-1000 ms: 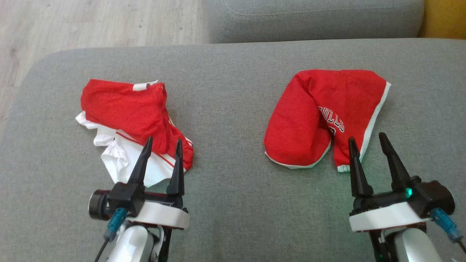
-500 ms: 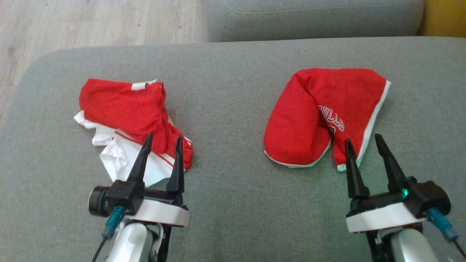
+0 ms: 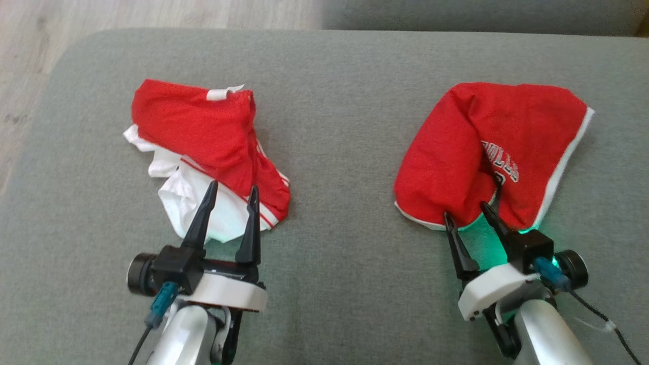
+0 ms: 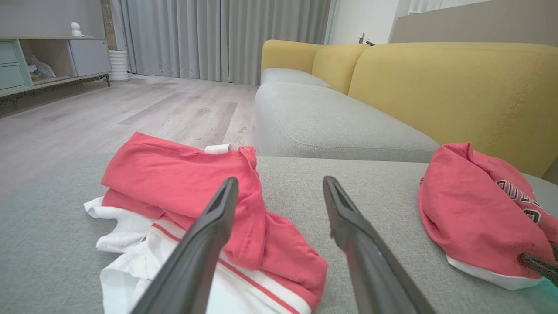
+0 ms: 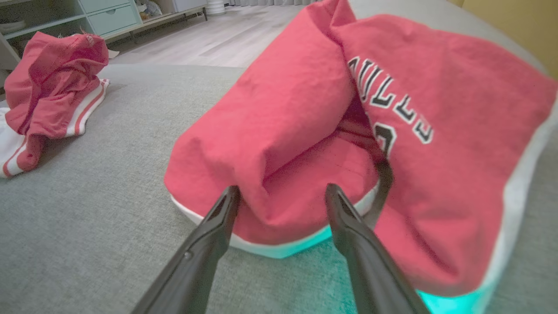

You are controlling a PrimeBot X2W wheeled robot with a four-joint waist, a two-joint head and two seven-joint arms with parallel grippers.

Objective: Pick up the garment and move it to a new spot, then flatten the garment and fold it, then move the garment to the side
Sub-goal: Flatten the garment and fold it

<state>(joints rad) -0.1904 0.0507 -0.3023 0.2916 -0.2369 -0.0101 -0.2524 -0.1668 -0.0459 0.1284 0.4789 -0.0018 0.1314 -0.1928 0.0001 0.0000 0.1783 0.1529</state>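
Sitting at the right of the cushion [image 3: 334, 126], the jersey [image 3: 456, 152] has the right end effector [image 3: 465, 210] at its near hem, spread wide, gripping nothing yet. The left end effector [image 3: 233, 185] hangs released by the shorts [image 3: 197, 132].

Jersey lettering [image 5: 388, 104] partly folded under, number [image 5: 386, 138] obscured

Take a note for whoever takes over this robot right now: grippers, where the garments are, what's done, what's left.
Left gripper: jaws open, empty, at the near edge of the red-and-white garment.
Right gripper: jaws open, empty, at the near hem of the lettered red jersey.
Both garments lie crumpled and apart on the grey cushion.
Done: nothing gripped yet.
Left: grasp, move to a new spot, flatten, fold, set aside.
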